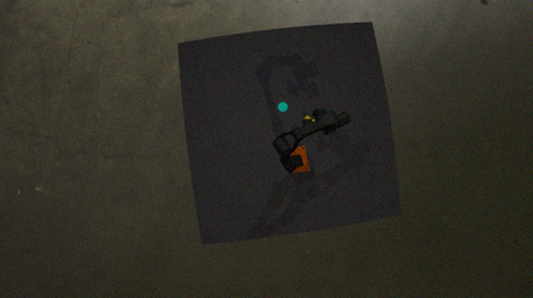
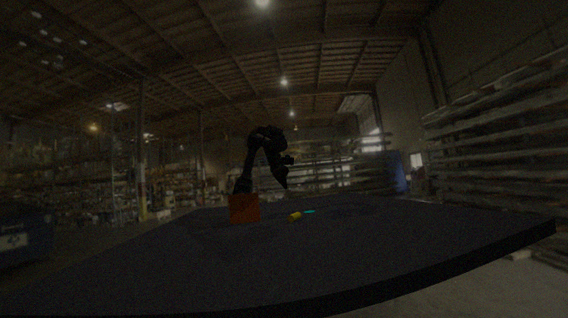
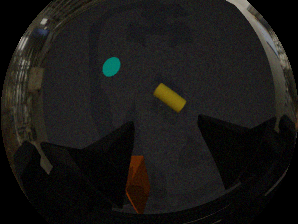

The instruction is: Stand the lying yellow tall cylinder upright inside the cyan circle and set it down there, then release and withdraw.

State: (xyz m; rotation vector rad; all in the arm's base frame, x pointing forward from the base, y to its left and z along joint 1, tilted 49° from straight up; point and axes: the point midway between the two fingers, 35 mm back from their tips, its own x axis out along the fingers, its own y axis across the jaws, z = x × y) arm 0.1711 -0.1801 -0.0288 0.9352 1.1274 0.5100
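Note:
The yellow tall cylinder lies on its side on the dark table top. In the top view the arm hides part of it. The cyan circle is flat on the table, a short way from the cylinder, with nothing on it. My gripper is open with nothing between the fingers. It hangs well above the table, pointing down at a slant, and the cylinder shows beyond the fingertips in the wrist view. In the top view the fingertips cannot be made out.
An orange block is at the arm's base, partly covered by the arm in the top view. The dark table top has square edges, with concrete floor around it. Arm shadows fall across the table.

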